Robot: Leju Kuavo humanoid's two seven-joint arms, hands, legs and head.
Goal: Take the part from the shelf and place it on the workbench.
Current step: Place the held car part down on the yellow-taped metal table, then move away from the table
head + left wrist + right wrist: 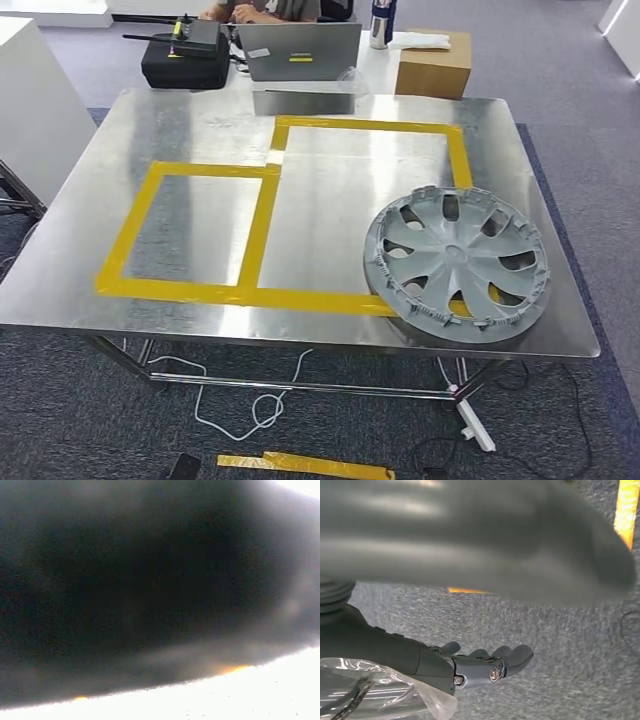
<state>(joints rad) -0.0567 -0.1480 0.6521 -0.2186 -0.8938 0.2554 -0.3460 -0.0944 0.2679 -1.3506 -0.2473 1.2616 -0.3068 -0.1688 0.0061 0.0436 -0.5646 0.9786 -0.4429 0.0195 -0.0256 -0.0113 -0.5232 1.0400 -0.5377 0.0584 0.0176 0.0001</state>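
Fingers (497, 662) apart, hubcap (456, 262) on workbench (189, 330)

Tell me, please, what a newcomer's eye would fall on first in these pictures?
First the round grey plastic wheel cover, lying on the shiny metal workbench near its front right corner, across the yellow tape rectangles. Behind the bench stands a grey laptop.

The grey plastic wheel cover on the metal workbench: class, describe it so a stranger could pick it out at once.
Start at the shiny metal workbench marked with yellow tape rectangles. Go to its near right corner, where the grey plastic wheel cover lies flat across the corner of the larger rectangle. It is the one round, spoked thing there; the laptop, black case and cardboard box stand along the far edge.
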